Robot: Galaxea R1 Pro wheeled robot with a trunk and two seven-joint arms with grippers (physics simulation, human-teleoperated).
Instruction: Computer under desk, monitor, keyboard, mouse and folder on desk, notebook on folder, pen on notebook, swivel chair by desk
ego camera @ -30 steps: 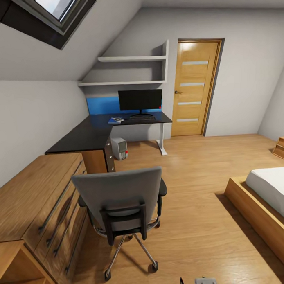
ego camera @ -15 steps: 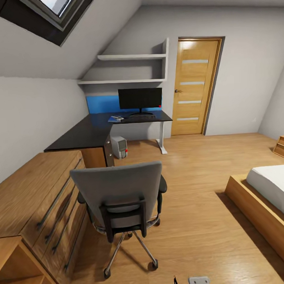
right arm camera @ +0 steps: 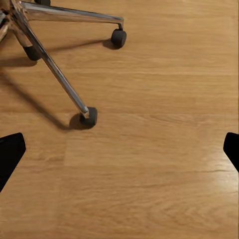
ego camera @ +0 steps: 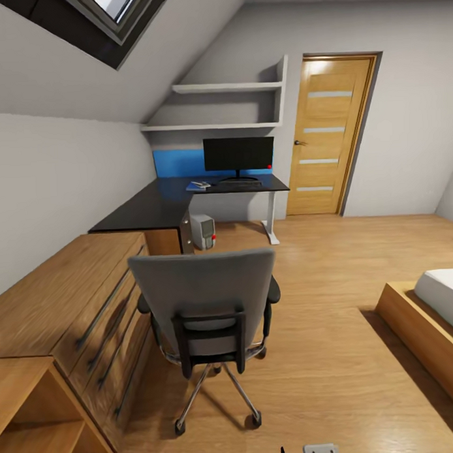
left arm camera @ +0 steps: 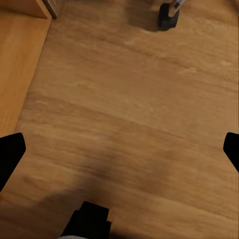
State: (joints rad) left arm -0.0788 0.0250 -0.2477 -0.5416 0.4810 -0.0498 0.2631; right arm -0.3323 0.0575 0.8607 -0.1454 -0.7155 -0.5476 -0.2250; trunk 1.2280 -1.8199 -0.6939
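The swivel chair (ego camera: 207, 318) is standing in the near middle of the bedroom floor (ego camera: 322, 354), its back turned to the robot, well apart from the tabletop (ego camera: 160, 206) at the far left; by my reading it is waiting to be rolled over beside the desk, the last step of the task. On the far tabletop the monitor (ego camera: 238, 154) is standing upright with the keyboard (ego camera: 239, 184) lying just in front of it; to their left the blue folder (ego camera: 198, 186) is lying with small things stacked on it, too small to tell apart; the computer (ego camera: 203, 231) is sitting on the floor under the desk, where the task wants it. Both hands are hanging low over the floor; the left hand (left arm camera: 119, 149) is spread wide and carrying nothing, and the right hand (right arm camera: 119, 149) likewise, looking down at the chair's chrome legs and castors (right arm camera: 90, 116); empty hands suit a push on the chair.
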